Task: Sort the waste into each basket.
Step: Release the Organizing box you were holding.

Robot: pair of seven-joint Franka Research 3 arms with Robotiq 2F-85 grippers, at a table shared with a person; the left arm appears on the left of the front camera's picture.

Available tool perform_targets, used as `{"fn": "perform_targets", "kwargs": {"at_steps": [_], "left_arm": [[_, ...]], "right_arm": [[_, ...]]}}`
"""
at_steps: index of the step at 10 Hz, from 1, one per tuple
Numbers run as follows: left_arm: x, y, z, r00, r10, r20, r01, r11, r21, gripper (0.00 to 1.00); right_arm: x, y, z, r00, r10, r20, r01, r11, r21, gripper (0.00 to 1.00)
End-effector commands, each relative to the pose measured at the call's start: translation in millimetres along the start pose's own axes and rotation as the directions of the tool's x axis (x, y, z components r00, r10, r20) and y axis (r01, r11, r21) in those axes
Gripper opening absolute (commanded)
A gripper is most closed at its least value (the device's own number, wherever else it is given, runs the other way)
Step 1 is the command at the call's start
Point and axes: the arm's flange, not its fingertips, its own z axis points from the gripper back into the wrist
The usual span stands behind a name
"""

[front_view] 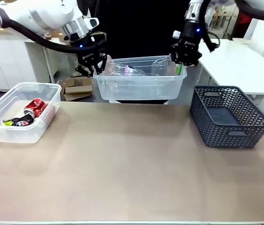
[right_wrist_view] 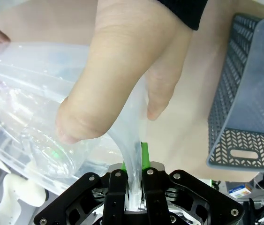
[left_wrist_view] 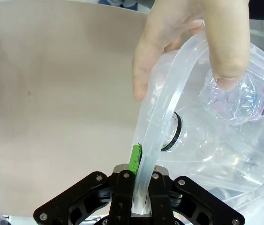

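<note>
both robot hands, left hand [front_view: 93, 67] and right hand [front_view: 184, 59], are clamped on opposite rims of the clear tub [front_view: 141, 86] of bottles [front_view: 127, 70] held above the worktop's far edge; light, flexible, slippery plastic, best gripped at the rim

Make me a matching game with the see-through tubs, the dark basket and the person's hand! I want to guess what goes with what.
Things:
1. Clear plastic tub on the left
2. Clear plastic tub at the far edge
3. Dark grey lattice plastic basket
4. Person's hand

States:
A. nothing inside
B. rim pinched by the left gripper and right gripper
C. holds crushed red metal cans
D. grips the tub's rim

Pairs: 1-C, 2-B, 3-A, 4-D
</note>
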Motion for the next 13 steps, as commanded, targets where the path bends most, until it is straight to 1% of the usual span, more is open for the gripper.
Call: {"fn": "perform_targets", "kwargs": {"at_steps": [1, 5, 6, 7, 8, 9, 10, 11, 12, 13], "left_arm": [[1, 6, 0, 0.999, 0.025, 0.022, -0.025, 1.000, -0.017, 0.04], [1, 6, 0, 0.999, 0.025, 0.022, -0.025, 1.000, -0.017, 0.04], [0, 1, -1, 1.000, 0.001, -0.002, -0.001, 1.000, 0.001, 0.04], [-7, -5, 4, 0.999, -0.034, 0.008, 0.034, 0.999, 0.010, 0.62], [-14, -7, 9, 0.999, -0.047, 0.027, 0.047, 0.999, -0.004, 0.62], [-18, -7, 13, 0.998, -0.048, 0.041, 0.048, 0.999, 0.002, 1.00], [-21, -6, 17, 0.998, -0.045, 0.052, 0.045, 0.999, 0.004, 0.66], [-23, -5, 18, 0.998, -0.040, 0.056, 0.040, 0.999, 0.003, 1.00], [-24, -5, 18, 0.998, -0.035, 0.060, 0.036, 0.999, -0.001, 1.00], [-23, -5, 19, 0.997, -0.031, 0.066, 0.031, 0.999, -0.012, 1.00]], "right_arm": [[-8, 1, -1, 1.000, 0.006, -0.011, -0.006, 1.000, 0.002, 0.05], [-8, 1, -1, 1.000, 0.006, -0.011, -0.006, 1.000, 0.002, 0.05], [0, 0, -1, 1.000, 0.000, -0.001, 0.000, 1.000, 0.000, 0.05], [-10, 0, 0, 1.000, -0.015, 0.008, 0.015, 1.000, -0.015, 0.63], [-15, 6, 0, 1.000, 0.000, 0.024, 0.001, 1.000, -0.025, 0.63], [-18, 10, 2, 0.999, 0.001, 0.041, 0.000, 0.999, -0.037, 1.00], [-20, 12, 3, 0.998, 0.023, 0.051, -0.022, 0.999, -0.025, 1.00], [-20, 12, 1, 0.997, 0.066, 0.039, -0.065, 0.998, -0.015, 1.00], [-19, 10, -2, 0.999, 0.041, 0.030, -0.041, 0.999, -0.025, 0.86], [-22, 7, -2, 0.999, 0.035, 0.033, -0.034, 0.999, -0.030, 0.95]]}}
